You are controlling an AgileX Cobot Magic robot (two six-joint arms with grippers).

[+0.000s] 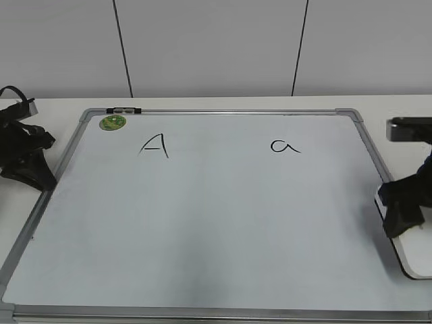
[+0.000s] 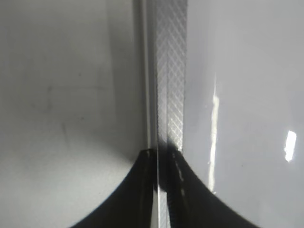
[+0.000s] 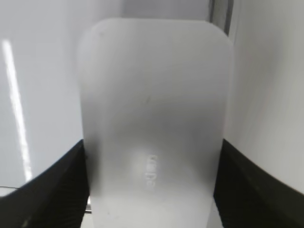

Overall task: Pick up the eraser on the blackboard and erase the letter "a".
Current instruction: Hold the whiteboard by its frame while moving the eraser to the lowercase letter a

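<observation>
Glossy white blackboard (image 1: 216, 223) w/ cross-hatched metal frame (image 2: 170, 85), smooth plastic eraser (image 3: 154, 118)

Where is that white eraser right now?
The eraser sits at the right edge of the exterior view, by the blackboard frame's lower right side, between the right pincer fingers, well below and right of the letter "a".

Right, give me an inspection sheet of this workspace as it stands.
Surface: white table carrying the blackboard, which fills most of it.
Job's things: letter "a" unerased, upper right of the board; eraser at the board's right edge.
Clutter: capital "A" and a green sticker on the board.
Grippers: right gripper has its fingers on either side of the eraser; left gripper rests over the board's left frame, fingers together.
Cables: nothing seen.
Surroundings: pale panelled wall.
</observation>
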